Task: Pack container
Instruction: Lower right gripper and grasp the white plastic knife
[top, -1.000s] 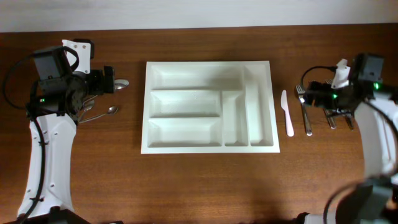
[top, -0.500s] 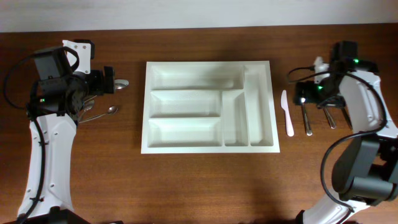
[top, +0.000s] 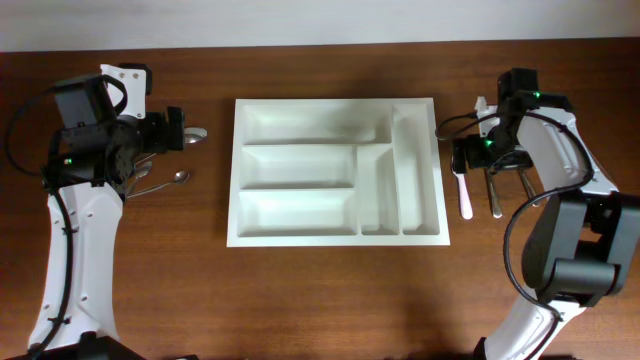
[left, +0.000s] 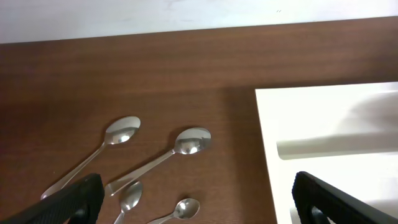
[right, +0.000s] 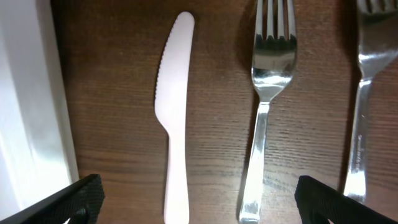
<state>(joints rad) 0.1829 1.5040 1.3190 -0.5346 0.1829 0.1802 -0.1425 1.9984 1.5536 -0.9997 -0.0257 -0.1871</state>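
Our right gripper (right: 199, 202) hangs wide open and empty over the white plastic knife (right: 174, 106), which is flat, matte and serrated on one edge. We judge it should drop straight, pinch across the narrow handle and keep clear of the shiny steel fork (right: 267, 93) just beside. The container (top: 336, 101), smooth white moulded plastic with rounded compartments, lies mid-frame in the overhead view, empty. Far left, our left gripper (top: 175, 130), equally wide and empty, hovers by the polished spoons (left: 189, 142).
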